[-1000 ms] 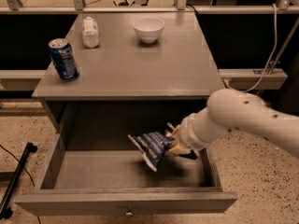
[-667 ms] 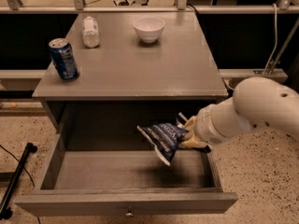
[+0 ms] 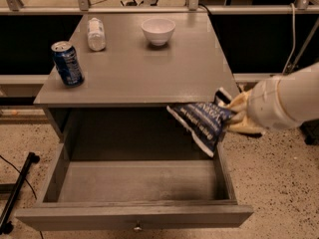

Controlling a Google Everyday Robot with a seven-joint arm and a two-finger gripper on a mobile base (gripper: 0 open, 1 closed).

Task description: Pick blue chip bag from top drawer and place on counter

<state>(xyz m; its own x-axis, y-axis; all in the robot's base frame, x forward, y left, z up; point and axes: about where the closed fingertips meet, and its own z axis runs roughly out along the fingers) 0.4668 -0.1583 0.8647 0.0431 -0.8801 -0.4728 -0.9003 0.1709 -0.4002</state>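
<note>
The blue chip bag is a dark navy crinkly bag with pale lettering. It hangs in the air just below the counter's front right edge, above the right side of the open top drawer. My gripper, with tan fingers at the end of a white arm coming in from the right, is shut on the bag's right end. The drawer is pulled out and nothing else shows inside it. The counter is the flat grey top of the cabinet.
On the counter stand a blue soda can at the left, a small white bottle at the back left and a white bowl at the back. A black stand leg lies on the speckled floor at the left.
My gripper has lifted the blue chip bag up out of the drawer and to the right, from the drawer's inside to just under the counter's front right edge.
</note>
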